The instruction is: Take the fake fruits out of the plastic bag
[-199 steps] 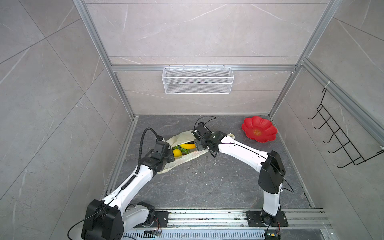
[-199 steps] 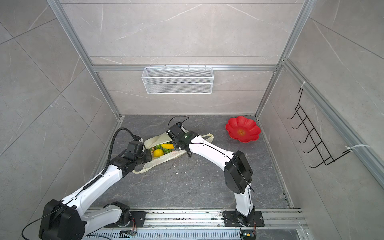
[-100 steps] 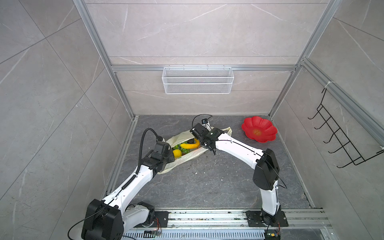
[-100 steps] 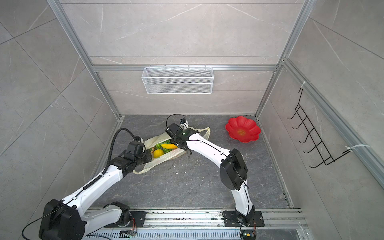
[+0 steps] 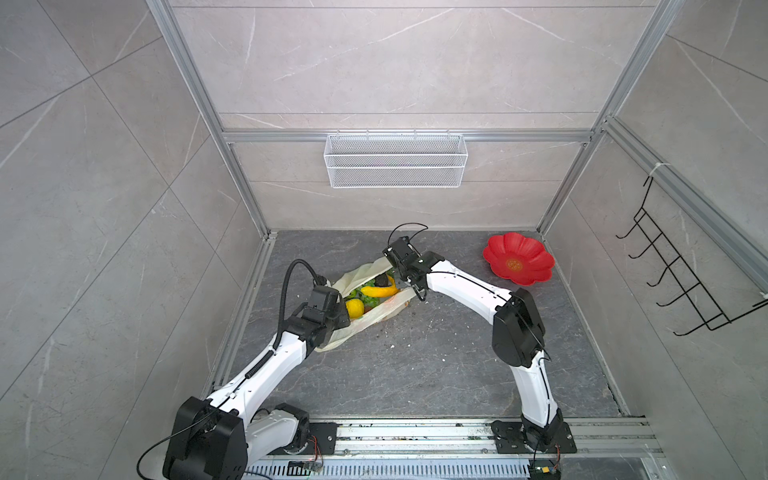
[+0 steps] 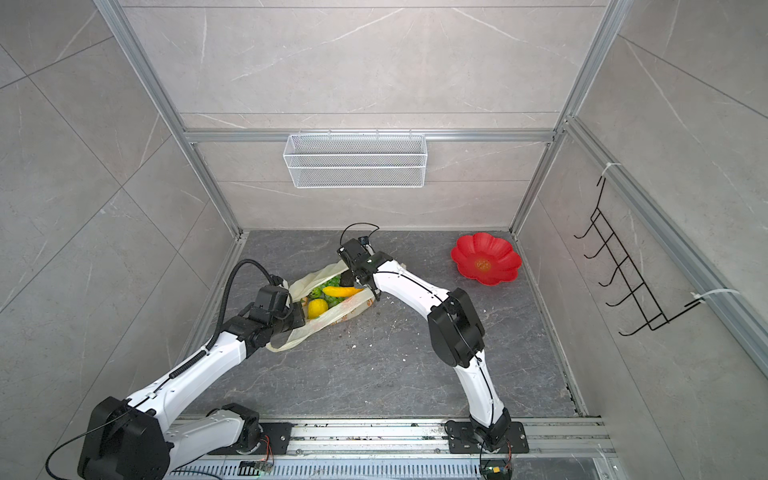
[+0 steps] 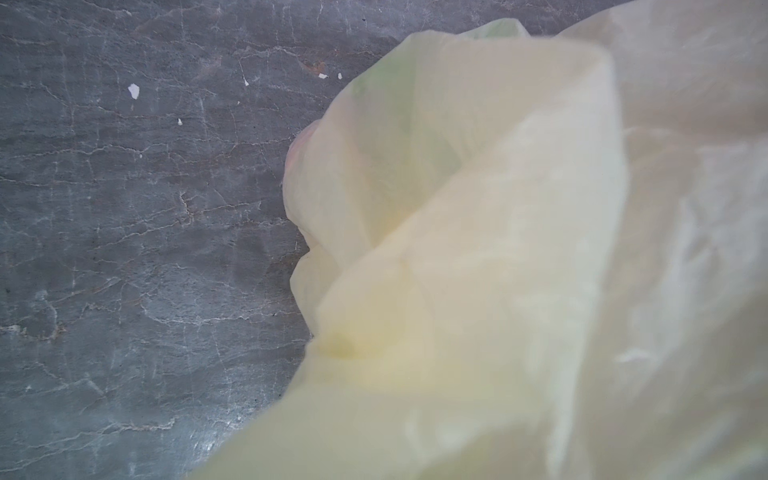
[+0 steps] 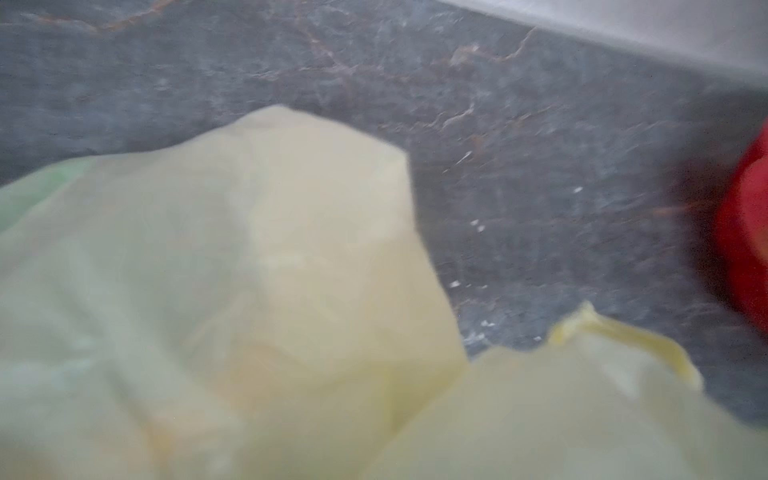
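Left tool (image 6: 298, 318) clamps plastic bag (image 5: 376, 316) rim | right tool (image 5: 398, 281) at far rim, grip unclear | open floor (image 5: 415, 357) rightward

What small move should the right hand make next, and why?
Probably the right hand should lift its end of the plastic bag away from the left hand, which seems shut on the opposite rim. The banana and lemon lie inside the mouth between them; stretching it wider should expose them.

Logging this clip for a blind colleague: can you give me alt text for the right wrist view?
A blurred pale-yellow bag fills most of the frame, close to the lens, with a green tint showing through in one spot. Behind it lies dark grey marbled floor, and part of a red plate shows at the frame's edge.
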Controlling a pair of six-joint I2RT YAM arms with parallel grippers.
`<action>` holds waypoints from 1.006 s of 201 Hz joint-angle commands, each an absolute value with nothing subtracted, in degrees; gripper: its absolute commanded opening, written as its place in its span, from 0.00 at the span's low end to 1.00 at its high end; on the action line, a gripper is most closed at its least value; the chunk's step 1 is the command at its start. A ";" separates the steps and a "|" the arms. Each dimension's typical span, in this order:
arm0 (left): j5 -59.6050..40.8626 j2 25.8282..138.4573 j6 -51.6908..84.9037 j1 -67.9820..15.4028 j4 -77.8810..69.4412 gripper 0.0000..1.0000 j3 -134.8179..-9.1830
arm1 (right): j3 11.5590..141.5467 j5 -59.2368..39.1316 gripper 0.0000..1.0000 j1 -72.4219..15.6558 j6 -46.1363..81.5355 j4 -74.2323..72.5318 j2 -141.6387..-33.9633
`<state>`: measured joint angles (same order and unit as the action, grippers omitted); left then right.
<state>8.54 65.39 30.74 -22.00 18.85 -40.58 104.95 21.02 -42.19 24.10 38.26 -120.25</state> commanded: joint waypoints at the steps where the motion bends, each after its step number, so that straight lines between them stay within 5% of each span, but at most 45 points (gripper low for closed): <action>1: 8.10 64.94 29.05 -21.15 17.10 0.00 -39.71 | 96.70 5.91 0.10 -39.49 25.87 27.45 -107.82; 18: 7.12 64.97 28.75 -18.76 17.01 0.00 -39.47 | 89.18 -3.30 0.00 -35.98 28.24 21.90 -100.16; 71: -6.09 61.25 34.56 -4.68 7.07 0.00 -35.08 | 63.96 -30.72 0.00 -16.24 44.88 -0.01 -87.23; 99: -11.53 66.43 35.69 -3.04 4.61 0.00 -36.91 | 57.83 -32.35 0.00 -14.73 46.90 -3.07 -88.42; 161: -9.06 72.88 30.50 -13.04 10.24 0.00 -44.61 | 56.12 -33.00 0.00 -18.30 48.10 -5.49 -88.86; 202: 3.42 67.20 31.44 -17.80 23.42 0.42 -45.64 | 58.01 -28.77 0.00 -18.29 43.73 2.22 -85.84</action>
<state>-6.26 71.96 31.86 -15.16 12.80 -43.66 55.79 -30.92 -18.31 46.44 -1.41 -88.99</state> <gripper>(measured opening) 0.311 0.049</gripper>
